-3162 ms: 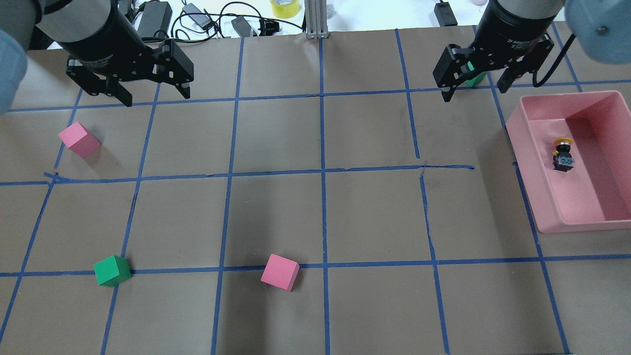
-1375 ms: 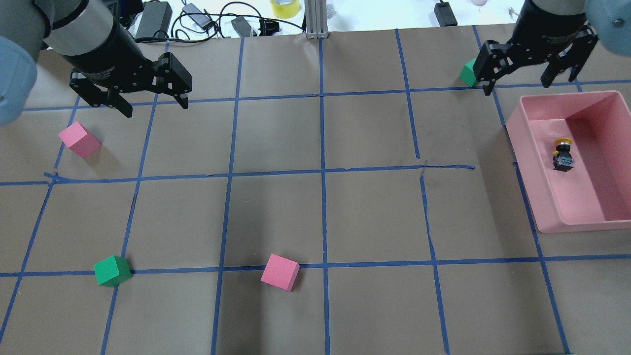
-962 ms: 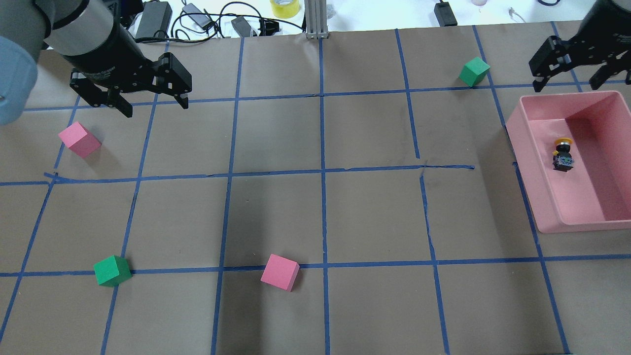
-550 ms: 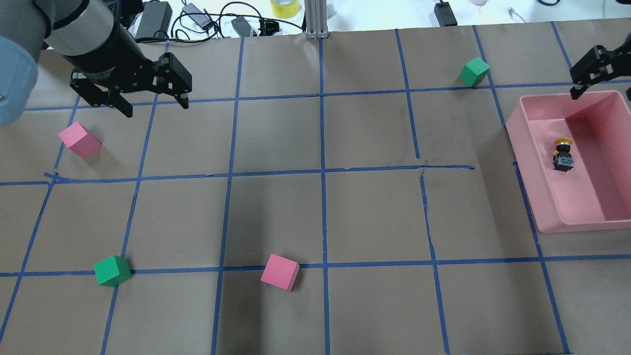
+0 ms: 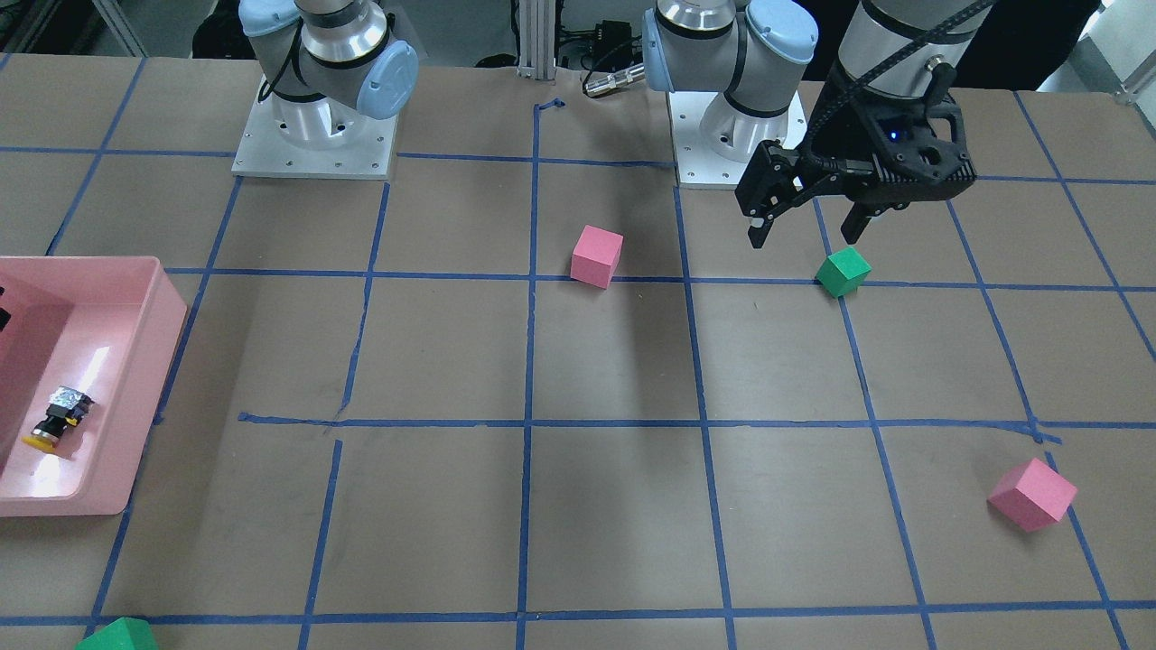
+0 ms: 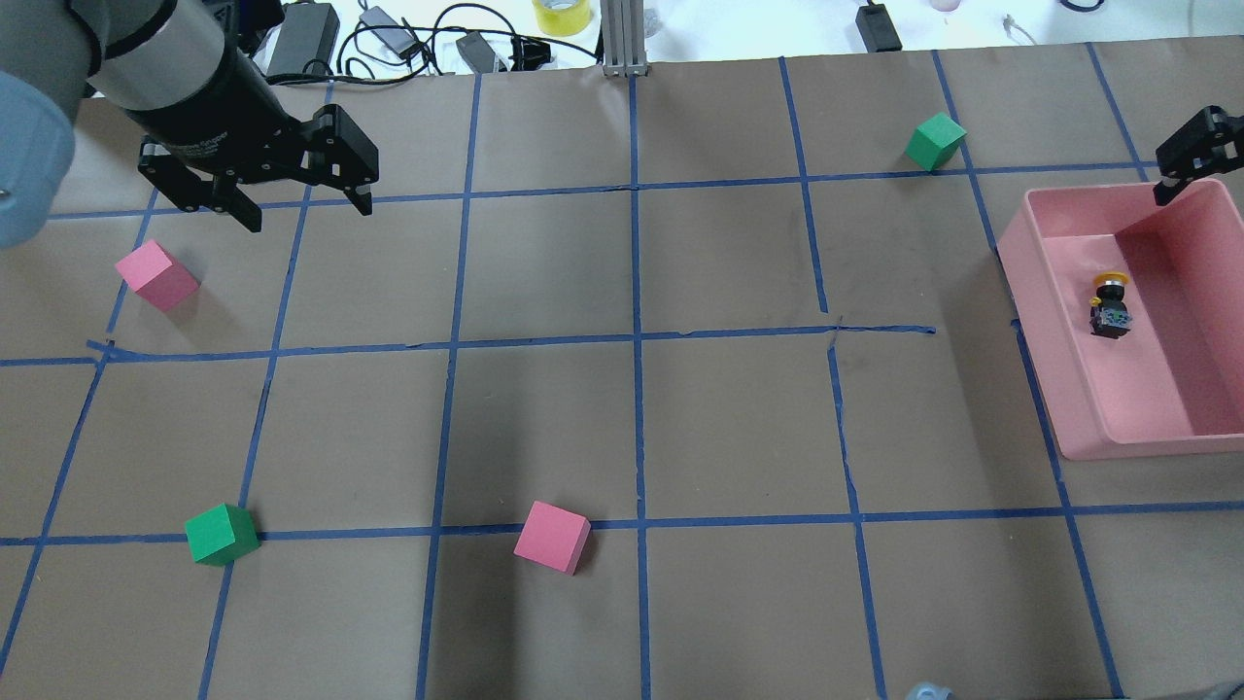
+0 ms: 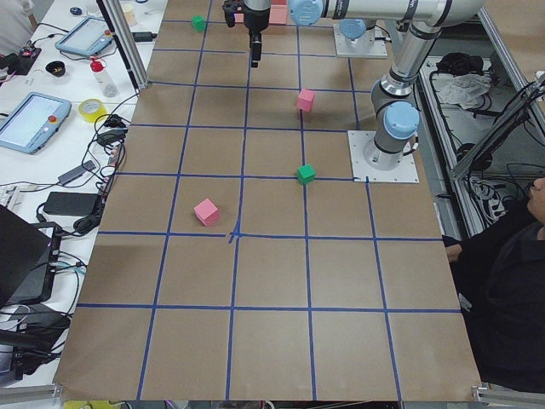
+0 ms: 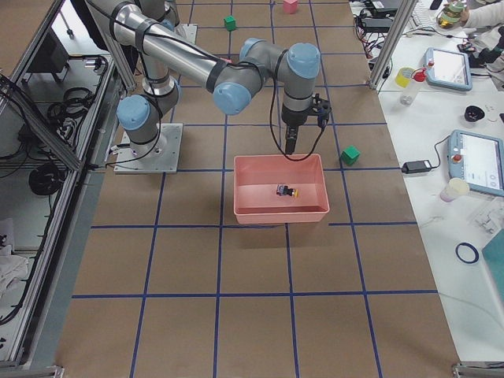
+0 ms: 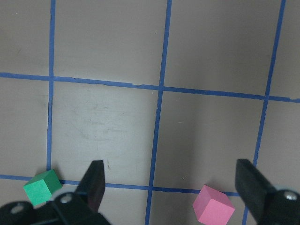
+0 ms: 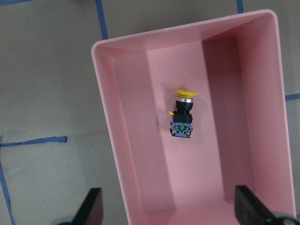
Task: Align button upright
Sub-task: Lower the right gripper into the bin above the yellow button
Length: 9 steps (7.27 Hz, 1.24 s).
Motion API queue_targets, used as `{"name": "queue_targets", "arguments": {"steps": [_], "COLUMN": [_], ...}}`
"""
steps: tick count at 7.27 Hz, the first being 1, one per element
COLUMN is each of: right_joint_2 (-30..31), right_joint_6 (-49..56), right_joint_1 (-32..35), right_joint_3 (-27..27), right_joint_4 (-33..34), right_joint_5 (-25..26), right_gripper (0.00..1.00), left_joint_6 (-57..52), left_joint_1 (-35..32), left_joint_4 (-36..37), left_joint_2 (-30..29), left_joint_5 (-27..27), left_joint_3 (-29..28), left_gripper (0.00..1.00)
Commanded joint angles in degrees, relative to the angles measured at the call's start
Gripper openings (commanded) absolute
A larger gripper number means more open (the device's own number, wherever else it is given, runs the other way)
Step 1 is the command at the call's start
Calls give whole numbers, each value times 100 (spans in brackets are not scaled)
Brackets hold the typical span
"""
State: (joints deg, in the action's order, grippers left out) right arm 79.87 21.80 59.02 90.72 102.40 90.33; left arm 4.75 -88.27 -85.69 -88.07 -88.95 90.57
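The button [image 6: 1110, 306] lies on its side on the floor of the pink bin [image 6: 1059, 389], its yellow cap toward the far end. It also shows in the right wrist view [image 10: 183, 114], the front view [image 5: 59, 422] and the right side view [image 8: 285, 190]. My right gripper [image 10: 168, 189] is open and empty, high above the bin [image 10: 117, 140]; overhead, only one of its fingers [image 6: 1191, 156] shows at the right edge. My left gripper [image 6: 311, 214] is open and empty above the far left of the table, far from the button.
Two pink cubes [image 6: 155, 275] [image 6: 552, 537] and two green cubes [image 6: 222, 534] [image 6: 935, 141] lie scattered on the brown paper with its blue tape grid. Cables and a yellow tape roll [image 6: 562, 14] lie beyond the far edge.
My right gripper has moved right, from over the far green cube to above the pink bin's far end. The left gripper has barely moved. The button has not moved.
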Motion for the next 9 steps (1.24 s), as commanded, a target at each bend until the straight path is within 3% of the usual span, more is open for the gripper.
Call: {"name": "queue_targets", "arguments": {"steps": [1,3,9], "right_joint_2": [-226,-279,-297], "right_joint_6": [-26,52,343], "right_joint_1": [-31,-31,-127], "right_joint_3": [198,524,473], "right_joint_4": [149,560,693], "right_joint_5": [2,2,2], "right_gripper": [100,100,100], "left_joint_6": [0,0,0], "left_joint_1": [3,3,-6], "left_joint_4": [0,0,35], "left_joint_2": [0,0,-9], "left_joint_5": [0,0,9], "left_joint_3": [-4,-4,100], "left_gripper": [100,100,100]}}
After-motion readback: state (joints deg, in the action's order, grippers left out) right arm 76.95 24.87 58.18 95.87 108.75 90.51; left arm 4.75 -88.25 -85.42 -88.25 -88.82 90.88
